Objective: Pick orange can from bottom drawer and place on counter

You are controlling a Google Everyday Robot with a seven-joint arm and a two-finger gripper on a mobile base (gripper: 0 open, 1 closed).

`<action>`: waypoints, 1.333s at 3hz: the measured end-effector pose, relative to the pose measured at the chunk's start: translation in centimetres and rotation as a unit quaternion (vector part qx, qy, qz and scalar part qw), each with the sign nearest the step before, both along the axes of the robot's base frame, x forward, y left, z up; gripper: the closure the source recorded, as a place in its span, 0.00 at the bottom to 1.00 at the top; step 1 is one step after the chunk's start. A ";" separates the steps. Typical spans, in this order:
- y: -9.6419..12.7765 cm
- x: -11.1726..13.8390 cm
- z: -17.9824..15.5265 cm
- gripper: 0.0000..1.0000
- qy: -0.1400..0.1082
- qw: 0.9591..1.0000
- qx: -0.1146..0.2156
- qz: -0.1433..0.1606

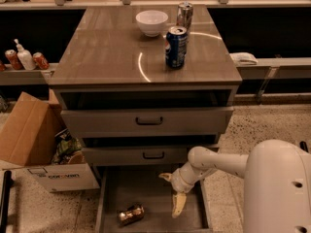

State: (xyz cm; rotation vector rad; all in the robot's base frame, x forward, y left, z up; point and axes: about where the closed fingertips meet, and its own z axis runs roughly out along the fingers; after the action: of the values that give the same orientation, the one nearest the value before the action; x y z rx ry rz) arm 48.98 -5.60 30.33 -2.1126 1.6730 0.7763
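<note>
The orange can (131, 214) lies on its side on the floor of the open bottom drawer (150, 188), near its front left. My gripper (171, 191) hangs over the drawer's right half, its fingers spread open and empty, one fingertip (165, 177) pointing left and the other (178, 205) pointing down. It is to the right of the can and apart from it. The counter (107, 52) is the glossy grey-brown top of the cabinet above.
On the counter stand a white bowl (151, 22), a blue can (176, 47) and a silver can (184, 14). A cardboard box (34, 140) stands left of the cabinet. Side shelves hold cans and a bottle (23, 58) on the left.
</note>
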 end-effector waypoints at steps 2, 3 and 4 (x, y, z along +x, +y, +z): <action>2.5 2.0 -3.7 0.00 -0.049 0.998 0.031 -0.002; 4.0 2.6 -5.3 0.00 -0.068 0.997 0.038 -0.003; 5.5 2.5 -6.5 0.00 -0.089 0.996 0.032 -0.004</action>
State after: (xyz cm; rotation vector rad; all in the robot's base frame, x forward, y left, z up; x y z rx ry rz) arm 51.51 -0.09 23.81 -2.0644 1.5423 0.6107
